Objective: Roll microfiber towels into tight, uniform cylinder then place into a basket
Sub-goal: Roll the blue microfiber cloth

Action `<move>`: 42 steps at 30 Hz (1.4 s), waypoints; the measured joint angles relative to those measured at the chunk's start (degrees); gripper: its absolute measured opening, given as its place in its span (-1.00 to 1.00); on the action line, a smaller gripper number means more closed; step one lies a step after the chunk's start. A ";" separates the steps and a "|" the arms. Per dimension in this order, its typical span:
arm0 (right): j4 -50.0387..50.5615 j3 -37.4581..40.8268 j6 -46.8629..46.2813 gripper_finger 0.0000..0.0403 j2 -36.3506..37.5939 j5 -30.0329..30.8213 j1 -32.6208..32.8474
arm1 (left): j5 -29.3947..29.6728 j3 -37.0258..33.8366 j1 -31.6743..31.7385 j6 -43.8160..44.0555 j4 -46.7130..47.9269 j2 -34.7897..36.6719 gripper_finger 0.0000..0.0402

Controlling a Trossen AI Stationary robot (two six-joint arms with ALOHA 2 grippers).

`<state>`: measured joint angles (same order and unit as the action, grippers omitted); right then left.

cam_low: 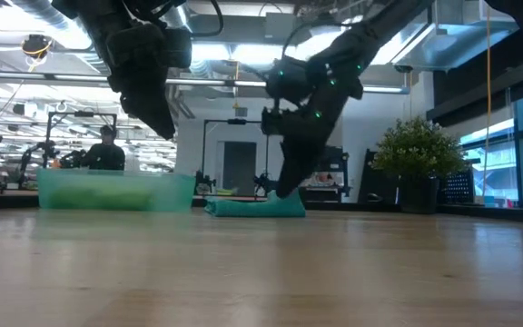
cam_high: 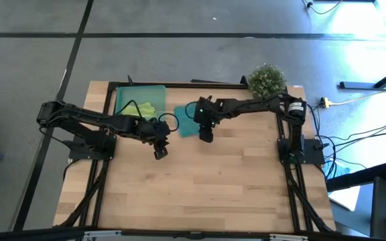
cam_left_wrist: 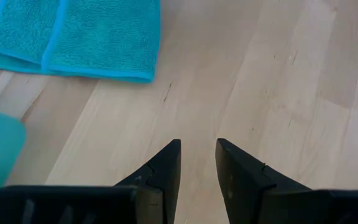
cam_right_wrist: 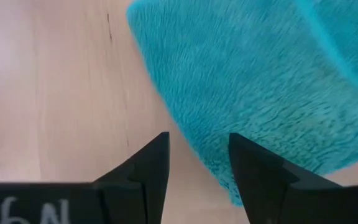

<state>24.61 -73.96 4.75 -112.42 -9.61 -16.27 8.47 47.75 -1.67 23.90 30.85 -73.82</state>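
Item: teal towel (cam_right_wrist: pixel 266 81) lies flat just beyond my right gripper (cam_right_wrist: pixel 197 163), jaws parted, empty; left gripper (cam_left_wrist: pixel 197 163) narrowly parted, empty.

Light wooden table (cam_high: pixel 206 187), plank top. Teal towel (cam_high: pixel 187 122) lies folded flat right at the right gripper's (cam_high: pixel 206 136) open jaws, basket (cam_high: pixel 129 98) sits beyond the left gripper (cam_high: pixel 161 152), potted plant (cam_high: pixel 267 79) at the far edge.

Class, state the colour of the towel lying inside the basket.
Lime-green: the towel in the basket shows best in the high view.
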 joint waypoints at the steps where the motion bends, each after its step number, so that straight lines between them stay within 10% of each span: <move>1: -0.46 1.02 -0.02 -0.18 0.00 -0.04 0.00 | 0.00 0.01 0.02 0.00 0.00 0.00 -0.52; 29: -0.64 -2.67 -19.10 -0.18 0.00 -12.86 14.38 | 0.00 0.02 0.02 -1.81 0.07 0.00 -0.52; 42: 9.11 -6.35 -10.46 -0.18 -0.96 5.39 18.97 | 0.00 0.02 0.04 -2.02 0.09 0.00 -0.52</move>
<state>33.72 -80.32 -5.72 -113.38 -4.23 2.70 8.47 47.77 -1.63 21.88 30.94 -73.82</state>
